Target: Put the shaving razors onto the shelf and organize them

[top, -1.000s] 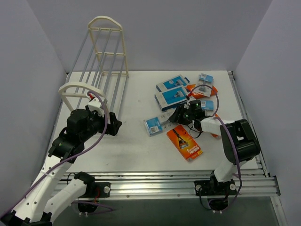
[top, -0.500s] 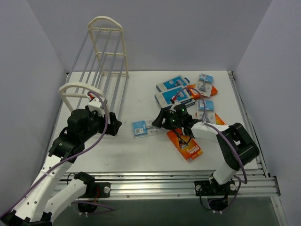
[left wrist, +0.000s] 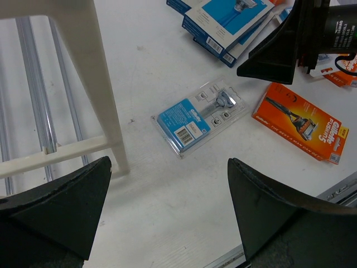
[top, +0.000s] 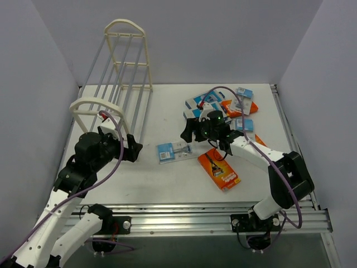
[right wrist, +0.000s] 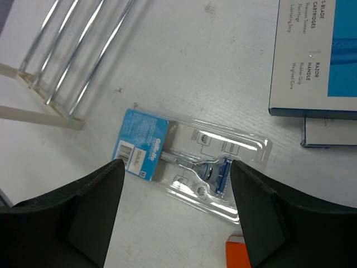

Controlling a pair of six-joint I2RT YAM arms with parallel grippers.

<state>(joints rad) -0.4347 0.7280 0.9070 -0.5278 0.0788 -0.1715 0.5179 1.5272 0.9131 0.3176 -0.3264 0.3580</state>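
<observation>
One blister pack (top: 174, 151) lies flat near the middle of the table (top: 162, 184), at 3 o'clock from the left gripper (top: 135, 149) and at 7 o'clock from the right gripper (top: 188, 131). The shelf (top: 120, 84) stands at the table's 10 o'clock. The other razors sit at 1 to 2 o'clock from this pack, the blue-and-white boxes (right wrist: 307, 61) among them, with an orange box (top: 218, 169) at its 4 o'clock.

Both sets of jaws stand apart and hold nothing. The right ones hang above the pack, one on each side of it in the wrist view.

The pack looks light, thin and fairly stiff. Its clear shell is glossy, so it probably slides when nudged. Lying flat, it offers little edge. The best hold is likely across its narrow width, at the raised bubble or the blue card end, pinched gently.
</observation>
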